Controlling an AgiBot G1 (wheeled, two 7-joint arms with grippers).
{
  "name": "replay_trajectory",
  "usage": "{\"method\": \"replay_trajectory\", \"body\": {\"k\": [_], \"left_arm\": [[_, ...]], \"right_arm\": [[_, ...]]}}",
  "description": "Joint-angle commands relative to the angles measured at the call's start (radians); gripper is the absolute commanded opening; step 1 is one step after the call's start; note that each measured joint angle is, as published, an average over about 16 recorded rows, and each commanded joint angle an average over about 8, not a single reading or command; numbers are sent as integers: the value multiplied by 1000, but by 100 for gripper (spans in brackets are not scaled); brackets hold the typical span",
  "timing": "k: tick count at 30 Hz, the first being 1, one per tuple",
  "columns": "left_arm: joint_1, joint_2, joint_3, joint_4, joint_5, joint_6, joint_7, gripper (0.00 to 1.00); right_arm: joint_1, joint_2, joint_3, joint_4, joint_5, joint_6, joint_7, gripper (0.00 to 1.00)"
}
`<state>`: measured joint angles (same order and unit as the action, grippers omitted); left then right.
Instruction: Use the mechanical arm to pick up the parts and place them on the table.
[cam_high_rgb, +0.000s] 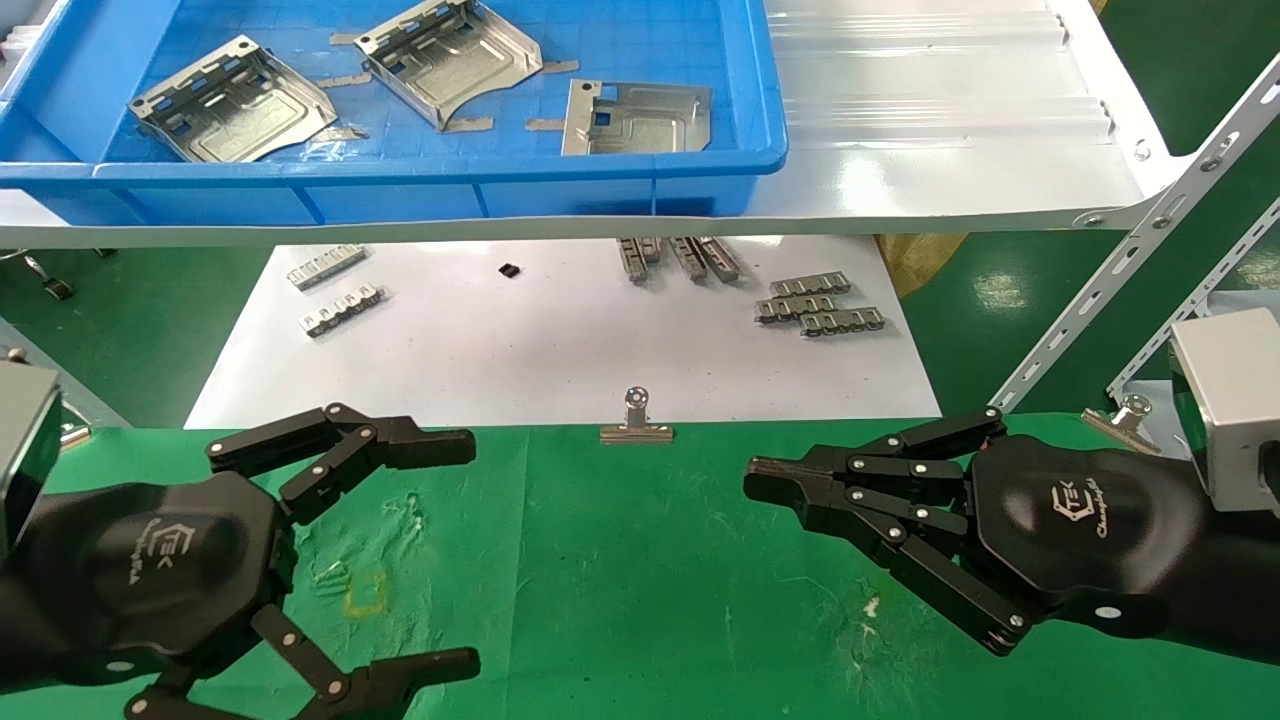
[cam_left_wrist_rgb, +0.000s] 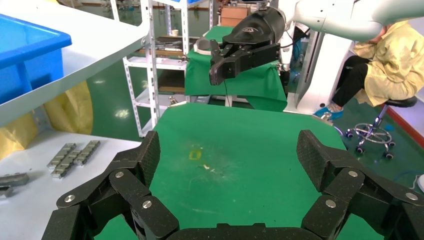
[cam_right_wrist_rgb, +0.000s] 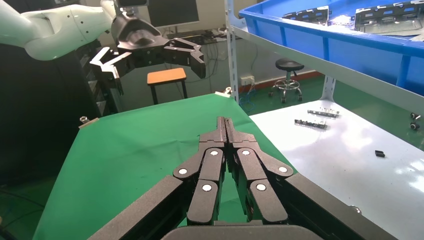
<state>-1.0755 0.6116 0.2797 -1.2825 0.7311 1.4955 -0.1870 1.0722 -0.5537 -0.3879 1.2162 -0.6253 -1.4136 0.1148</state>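
Observation:
Three silvery sheet-metal parts lie in a blue bin (cam_high_rgb: 450, 185) on the white shelf: one at the left (cam_high_rgb: 232, 100), one in the middle (cam_high_rgb: 450, 58), one at the right (cam_high_rgb: 637, 118). Two of them show in the right wrist view (cam_right_wrist_rgb: 387, 17). My left gripper (cam_high_rgb: 470, 550) is open and empty above the green cloth table (cam_high_rgb: 640, 580); its own view (cam_left_wrist_rgb: 227, 155) shows the cloth between its fingers. My right gripper (cam_high_rgb: 765, 480) is shut and empty above the cloth at the right; its closed fingertips show in its own view (cam_right_wrist_rgb: 225, 121).
A white sheet (cam_high_rgb: 560, 340) beyond the cloth carries several small slotted metal strips (cam_high_rgb: 815, 305) and a small black piece (cam_high_rgb: 509, 269). A silver binder clip (cam_high_rgb: 636, 420) holds the cloth's far edge. The glossy white shelf (cam_high_rgb: 950, 150) and its perforated struts (cam_high_rgb: 1130, 270) overhang the sheet.

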Motion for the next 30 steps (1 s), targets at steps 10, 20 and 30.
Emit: {"method": "replay_trajectory", "body": {"k": [10,20,30], "left_arm": [[-69,10,2,-14,17,-7,-15,100],[-533,201,104,246,254,-51,-64,100],[-890,495,221,852,560,-378,55,85]], "right_arm": [[0,0,0,0,0,0,0,24],[0,0,0,0,0,0,0,100],[0,0,0,0,0,0,0,100]]}}
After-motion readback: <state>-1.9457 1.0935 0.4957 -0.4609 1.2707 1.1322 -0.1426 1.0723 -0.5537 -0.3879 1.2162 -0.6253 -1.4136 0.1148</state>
